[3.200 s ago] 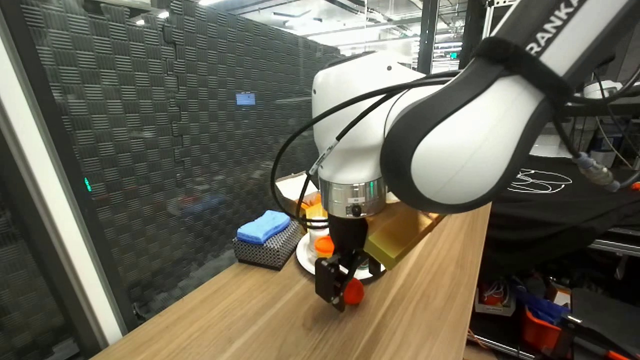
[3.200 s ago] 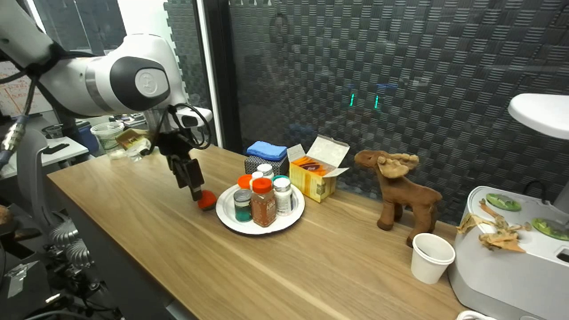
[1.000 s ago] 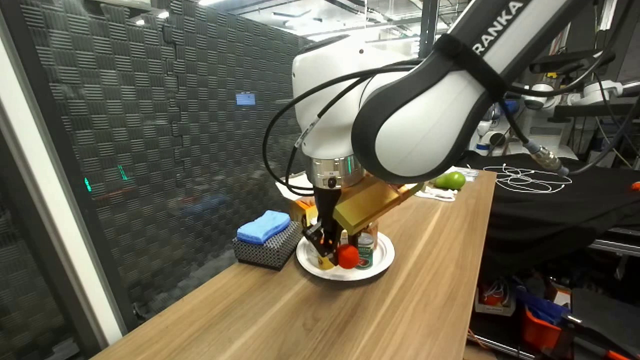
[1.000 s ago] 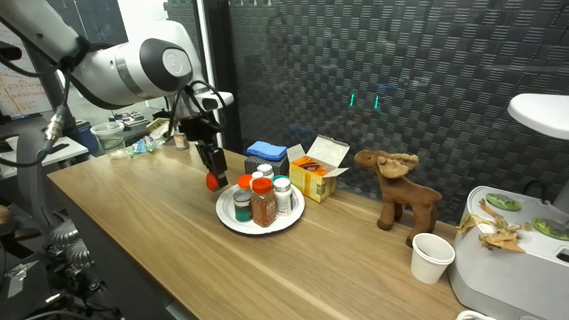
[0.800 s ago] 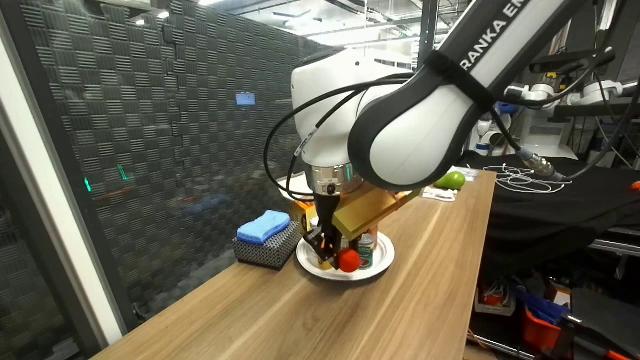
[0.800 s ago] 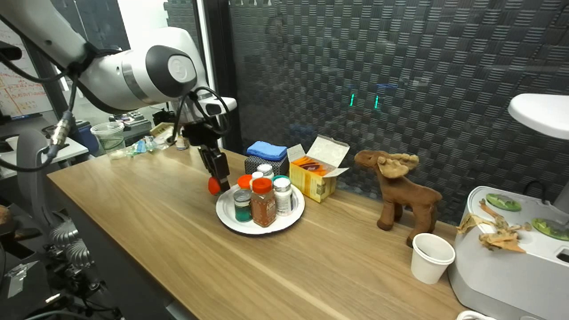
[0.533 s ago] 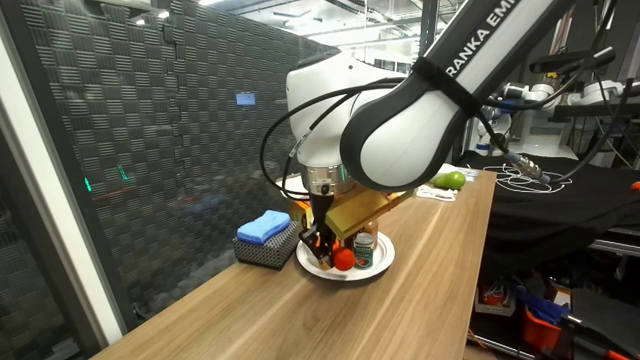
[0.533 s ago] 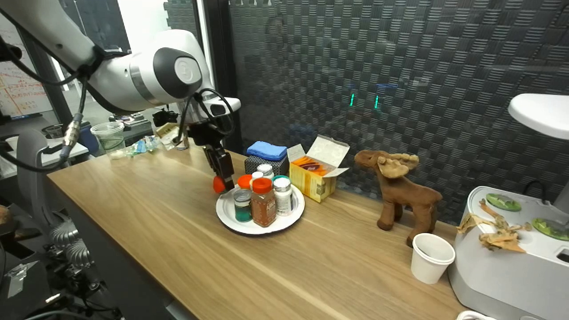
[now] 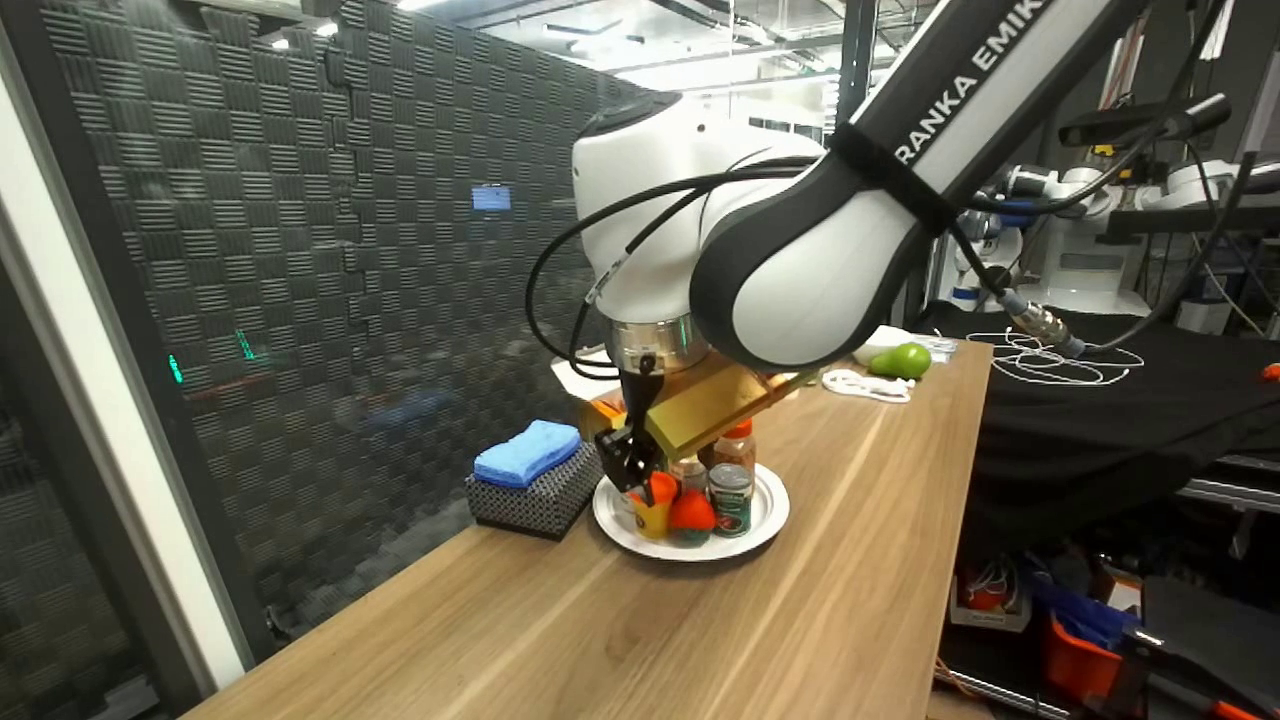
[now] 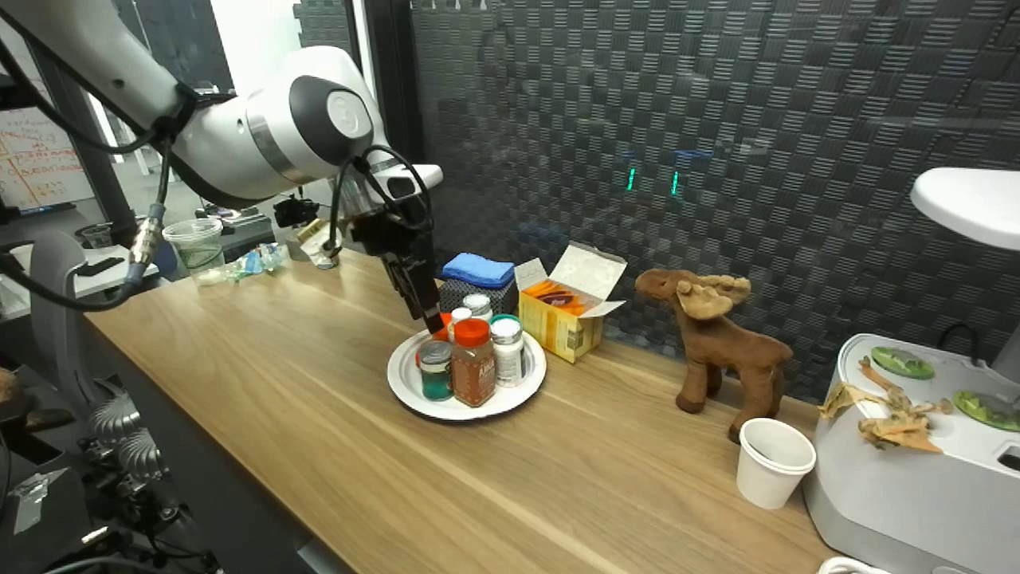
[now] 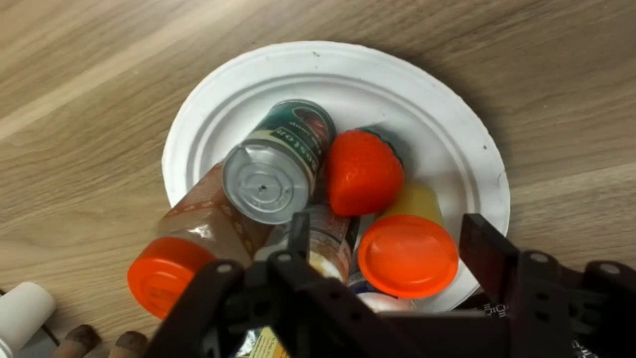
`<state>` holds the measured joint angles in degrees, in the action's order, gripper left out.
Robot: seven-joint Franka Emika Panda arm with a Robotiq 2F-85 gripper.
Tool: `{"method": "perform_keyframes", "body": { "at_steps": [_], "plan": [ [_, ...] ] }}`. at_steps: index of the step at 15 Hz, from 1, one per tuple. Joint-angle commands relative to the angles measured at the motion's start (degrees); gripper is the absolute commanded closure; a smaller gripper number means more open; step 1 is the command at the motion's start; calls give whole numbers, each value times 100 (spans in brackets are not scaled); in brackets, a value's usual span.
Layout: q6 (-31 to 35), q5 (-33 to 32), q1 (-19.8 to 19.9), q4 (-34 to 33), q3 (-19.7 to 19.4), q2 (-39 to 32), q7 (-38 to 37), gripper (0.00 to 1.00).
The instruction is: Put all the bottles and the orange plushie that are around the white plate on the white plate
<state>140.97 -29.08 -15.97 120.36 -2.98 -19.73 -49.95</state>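
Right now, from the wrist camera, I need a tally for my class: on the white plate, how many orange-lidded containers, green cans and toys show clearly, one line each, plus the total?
Orange-lidded: 2 (shaker, tub)
Green can: 1
Toy: 1 (rounded, orange-red)
Total: 4

the table (image 10: pixel 574 494) here is smooth, satiny wood. the plate (image 11: pixel 318 58) looks papery and matt; the can (image 11: pixel 266 184) ends in dull bare metal. the plushie (image 11: pixel 365 174) is smooth with a slight gloss, the orange lid (image 11: pixel 410 256) shiny plastic, the jar (image 11: pixel 211 238) glossy and see-through. the moose (image 10: pixel 733 347) is velvety cloth, the cups (image 10: pixel 766 482) matt paper, the wall (image 10: pixel 717 143) over there rough, ribbed foam.
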Motion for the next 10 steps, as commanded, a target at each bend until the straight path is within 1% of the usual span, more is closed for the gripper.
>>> {"method": "perform_keyframes", "body": {
  "at_steps": [1,3,5,7,9,10],
  "plan": [
    [126,-142,-37,58,-32,169,-236,0],
    [234,-64,2,197,23,360,-148,0],
    [275,156,87,366,145,652,113,0],
    [-52,478,177,532,283,1064,455,0],
    [-720,1251,368,725,540,1668,1423,0],
    [-1063,1564,429,739,605,1893,1841,0]
  ]
}}
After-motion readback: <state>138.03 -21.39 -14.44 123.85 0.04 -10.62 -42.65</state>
